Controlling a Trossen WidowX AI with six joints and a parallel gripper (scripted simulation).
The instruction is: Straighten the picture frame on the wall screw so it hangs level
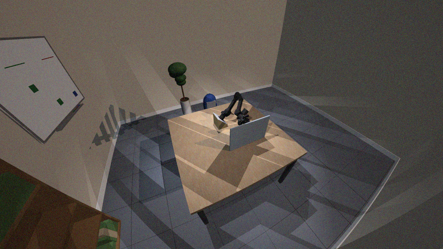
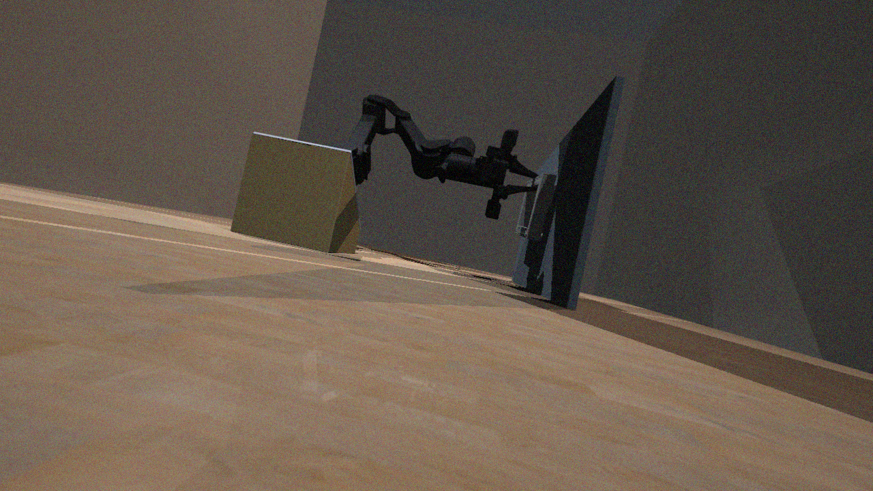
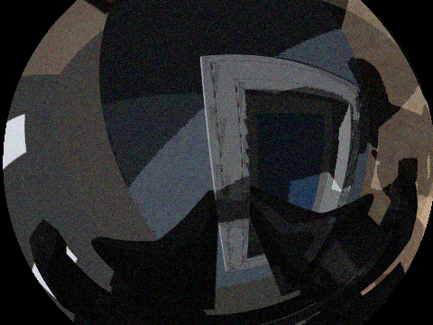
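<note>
While the black arm [image 2: 427, 149] reached across the wooden table [image 2: 305, 378], its gripper [image 2: 529, 181] was clamped on the pale picture frame's [image 2: 541, 207] upper edge, against the grey wall panel [image 2: 580, 183]. An olive box [image 2: 292, 192] stood well apart. The screw was hidden; no writing was legible.

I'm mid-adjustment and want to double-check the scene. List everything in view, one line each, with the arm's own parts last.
Table: one, light wood, middle of the room.
Wall panel: one, grey-blue, upright on the table.
Picture frame: one, pale grey, on the panel's arm side.
Block: one, olive-tan, on the table beside the arm.
Potted plant: one, green, white pot, by the back wall.
Round-topped object: one, blue, behind the table.
Whiteboard: one, white, left wall.
Cabinet: one, brown, lower left.
Arm: one, black.
Gripper: one, jaws shut on the frame.
</note>
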